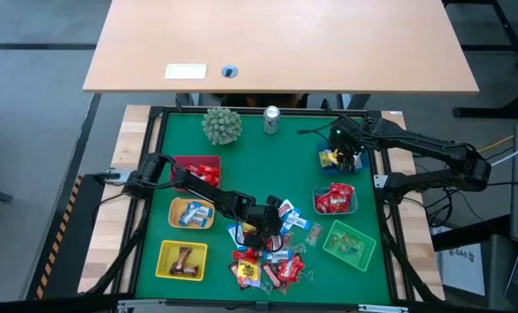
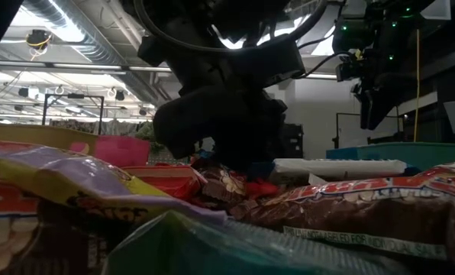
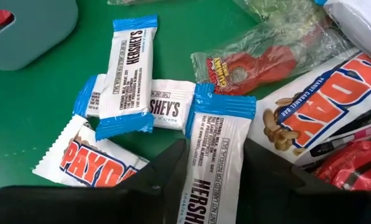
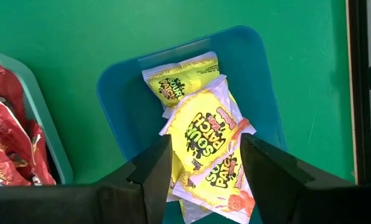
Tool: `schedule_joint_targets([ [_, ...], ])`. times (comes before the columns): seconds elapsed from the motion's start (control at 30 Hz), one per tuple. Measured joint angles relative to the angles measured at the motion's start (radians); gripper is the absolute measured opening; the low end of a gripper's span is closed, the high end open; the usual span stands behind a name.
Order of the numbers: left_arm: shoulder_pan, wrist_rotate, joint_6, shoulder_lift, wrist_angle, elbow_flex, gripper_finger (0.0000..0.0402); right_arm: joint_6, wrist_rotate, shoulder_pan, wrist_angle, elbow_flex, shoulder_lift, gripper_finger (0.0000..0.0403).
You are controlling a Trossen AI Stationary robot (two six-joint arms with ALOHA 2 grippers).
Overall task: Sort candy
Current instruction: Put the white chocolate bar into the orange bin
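On the green felt surface (image 1: pixel 259 165) the heap of shiny wrapped candy (image 1: pixel 268 256) lay at the near middle, and the left gripper (image 3: pixel 213 180) stood right over it, much nearer than the right one. Its fingers (image 3: pixel 164 177) were open on both sides of a blue-and-white Hershey's bar (image 3: pixel 213 162), whose long axis ran straight between them. The right gripper (image 4: pixel 204 171) hung with fingers apart and empty above the blue plastic basket (image 4: pixel 260 74) holding yellow Sour Patch packets (image 4: pixel 204 134).

You're looking at a matt green mat (image 1: pixel 268 165), smooth and felt-like, filling the middle of the high view. The candy (image 3: pixel 218 155) at the left wrist view's lower centre is showing glossy white-and-blue film, crimped at the ends. At that frame's upper right, a clear crinkly wrapper (image 3: pixel 266 53) is catching light. The blue basket (image 4: pixel 260 81), centre of the right wrist view, is looking like smooth, dull plastic. The desk (image 1: pixel 276 43), top of the high view, is showing pale matt wood.
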Motion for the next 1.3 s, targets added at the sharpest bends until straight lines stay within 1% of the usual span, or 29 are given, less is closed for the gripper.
schedule_joint_targets([
  [0.23, -0.001, -0.003, -0.01, 0.002, -0.001, 0.008, 0.0096, 0.0, 0.0, 0.0, 0.0, 0.0, 0.0, 0.0189],
  [0.57, -0.013, -0.006, -0.057, 0.003, -0.016, 0.066, 0.0092, 0.0, 0.0, 0.0, 0.0, 0.0, 0.0, 0.0189],
  [0.8, -0.016, -0.006, -0.061, 0.003, -0.075, 0.13, 0.0093, 0.0, 0.0, 0.0, -0.001, 0.0, 0.0, 0.0189],
  [0.93, -0.017, -0.005, -0.061, 0.003, -0.146, 0.187, 0.0093, 0.0, 0.0, 0.0, -0.001, 0.0, 0.0, 0.0189],
  [1.0, -0.019, -0.011, -0.058, 0.003, -0.206, 0.226, 0.0093, 0.0, 0.0, 0.0, -0.001, 0.0, 0.0, 0.0189],
  [1.2, -0.034, -0.103, -0.058, 0.003, -0.409, 0.329, 0.0093, 0.0, 0.0, 0.0, -0.001, 0.0, 0.0, 0.0189],
  [1.3, -0.038, -0.13, -0.058, 0.002, -0.48, 0.371, 0.0093, 0.0, 0.0, 0.0, -0.001, 0.0, 0.0, 0.0189],
])
